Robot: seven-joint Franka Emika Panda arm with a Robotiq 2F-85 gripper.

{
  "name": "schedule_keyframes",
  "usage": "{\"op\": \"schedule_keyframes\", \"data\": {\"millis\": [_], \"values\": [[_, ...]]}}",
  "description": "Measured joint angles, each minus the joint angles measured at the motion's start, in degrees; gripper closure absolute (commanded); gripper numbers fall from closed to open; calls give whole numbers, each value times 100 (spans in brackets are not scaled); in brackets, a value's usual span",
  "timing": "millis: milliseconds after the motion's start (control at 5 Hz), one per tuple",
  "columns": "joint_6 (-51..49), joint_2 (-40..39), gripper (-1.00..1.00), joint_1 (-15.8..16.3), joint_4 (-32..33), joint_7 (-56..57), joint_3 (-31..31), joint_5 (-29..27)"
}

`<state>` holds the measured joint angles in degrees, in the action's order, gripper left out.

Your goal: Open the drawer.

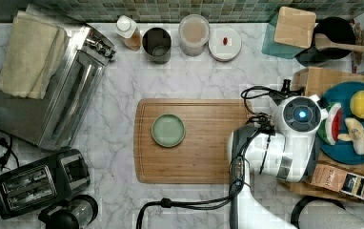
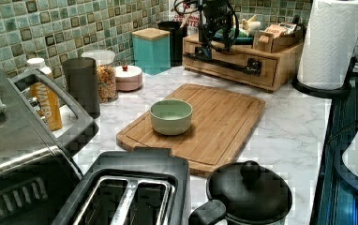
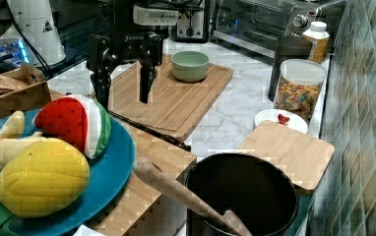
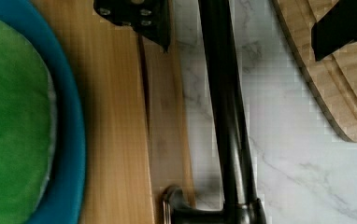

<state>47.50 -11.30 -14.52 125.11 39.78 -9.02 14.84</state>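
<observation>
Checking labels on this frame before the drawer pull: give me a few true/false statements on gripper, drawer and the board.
1. The gripper is open, fingers on either side of the black bar handle. True.
2. The drawer is pulled fully out. False: at most a narrow gap shows at its front.
3. A green bowl sits on the cutting board. True.
4. The fingers are clamped on the handle. False: they stand apart from it.

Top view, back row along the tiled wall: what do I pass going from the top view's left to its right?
Juice bottle → dark canister → clear cereal jar → white lidded dish → square teal canister with a wooden lid → black pot with a wooden spoon.
</observation>
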Motion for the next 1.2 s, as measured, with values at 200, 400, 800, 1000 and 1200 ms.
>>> {"op": "schedule_keyframes", "data": {"millis": [200, 400, 800, 1000, 1200], "values": [[221, -70, -100, -18, 145, -14, -3, 22], [568, -134, -100, -15, 246, -439, -15, 76], [1091, -512, -100, 141, 179, -593, -14, 329], [996, -758, -100, 171, -22, -593, -19, 337], [643, -955, -100, 103, -257, -459, 49, 336]]}}
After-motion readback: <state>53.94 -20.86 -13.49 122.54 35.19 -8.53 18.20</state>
